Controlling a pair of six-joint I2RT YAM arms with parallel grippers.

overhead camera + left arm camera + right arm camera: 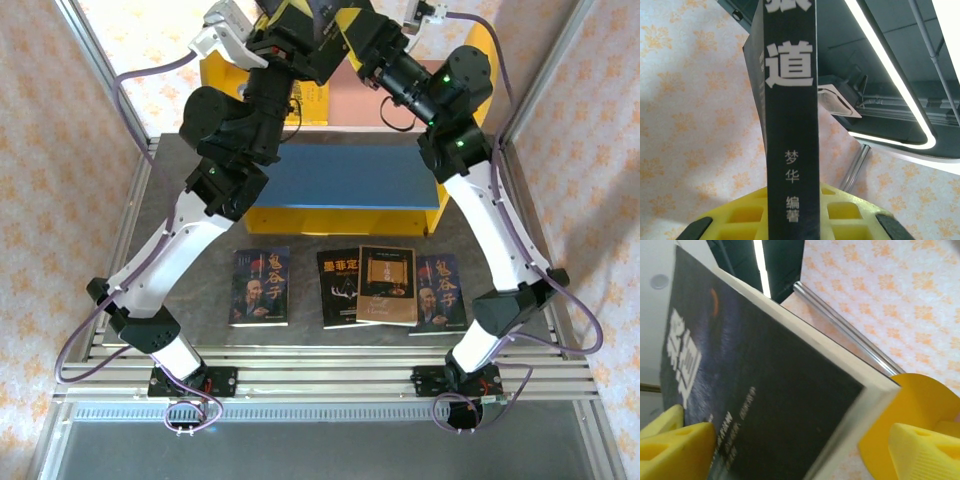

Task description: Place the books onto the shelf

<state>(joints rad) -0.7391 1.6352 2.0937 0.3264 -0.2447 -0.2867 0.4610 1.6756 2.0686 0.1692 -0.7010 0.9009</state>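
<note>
A dark book with white characters on its spine stands upright between the yellow fingers of my left gripper, which is shut on it. The same book's dark cover lies between the fingers of my right gripper. Its left finger overlaps the cover and its right finger stands clear of the page edge, so it is open. Both arms are raised over the shelf, above its blue lower board and pink upper board. Several books lie on the table: a bearded-man one, a black one, a tan-brown one, another bearded-man one.
The books lie in a row on the grey table between the arm bases and the shelf. A metal frame post and patterned wallpaper stand behind. A yellow rounded panel is close by the right finger.
</note>
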